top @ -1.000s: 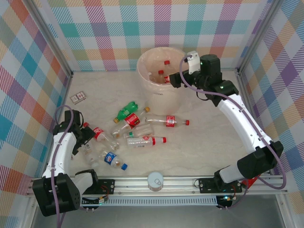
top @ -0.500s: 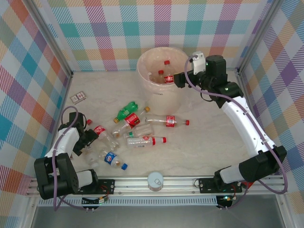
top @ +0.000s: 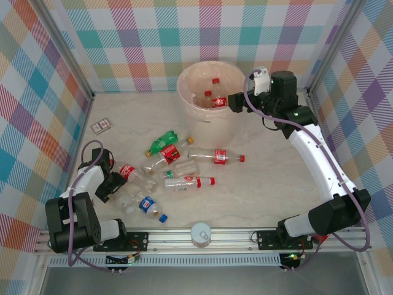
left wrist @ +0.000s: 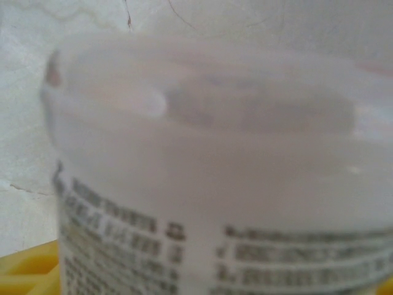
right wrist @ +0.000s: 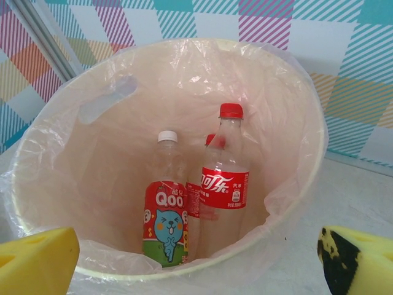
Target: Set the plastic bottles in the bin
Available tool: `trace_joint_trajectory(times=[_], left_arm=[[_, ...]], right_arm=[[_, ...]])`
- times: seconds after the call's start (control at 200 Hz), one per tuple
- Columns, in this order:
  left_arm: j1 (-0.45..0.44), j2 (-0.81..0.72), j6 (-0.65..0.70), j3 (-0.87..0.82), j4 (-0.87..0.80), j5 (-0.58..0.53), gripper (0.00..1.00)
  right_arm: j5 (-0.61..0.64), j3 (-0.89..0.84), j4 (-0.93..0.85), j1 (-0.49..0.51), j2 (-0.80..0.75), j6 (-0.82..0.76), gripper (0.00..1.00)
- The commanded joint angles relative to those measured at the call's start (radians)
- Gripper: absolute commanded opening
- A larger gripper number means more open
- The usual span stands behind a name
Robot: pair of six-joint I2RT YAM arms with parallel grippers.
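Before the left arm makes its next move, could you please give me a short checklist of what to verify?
1. Left gripper at a bottle: ok. It is low over the left side of the table, and a clear bottle is close against its wrist camera.
2. Grip closed firmly on it: cannot tell. That view is blurred.
3. Right gripper free: ok. It is open and empty at the rim of the bin.
4. Room in the bin: ok. A few bottles stand inside.
5. Table cleared: not ok. The green bottle, the blue-labelled bottle and several others lie on it.
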Motion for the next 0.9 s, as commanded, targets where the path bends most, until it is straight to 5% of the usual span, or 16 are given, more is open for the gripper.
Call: trace_joint_trajectory(times=[0.0,0.305,0.695,0.895], left_arm=[[0.013,-0.027,-0.001,0.014,-0.006,-0.020,0.63],[0.012,-0.079,-0.017,0.029,-0.039,-0.068,0.57],[0.011,-0.333,-0.060,0.177,-0.231,-0.125,0.57],[0.012,-0.405,-0.105,0.362,-0.237,0.012,0.56]], right_arm=[[-0.031,-0.004,0.039,-0.006,-0.018,0.020,0.99],[-0.049,-0.014,0.052,-0.006,-0.022,0.030,0.99],[-0.033,-0.102,0.169,-0.013,-0.109,0.064,0.99],[-0.038,-0.033,0.063,-0.039,-0.044,0.123,0.97]])
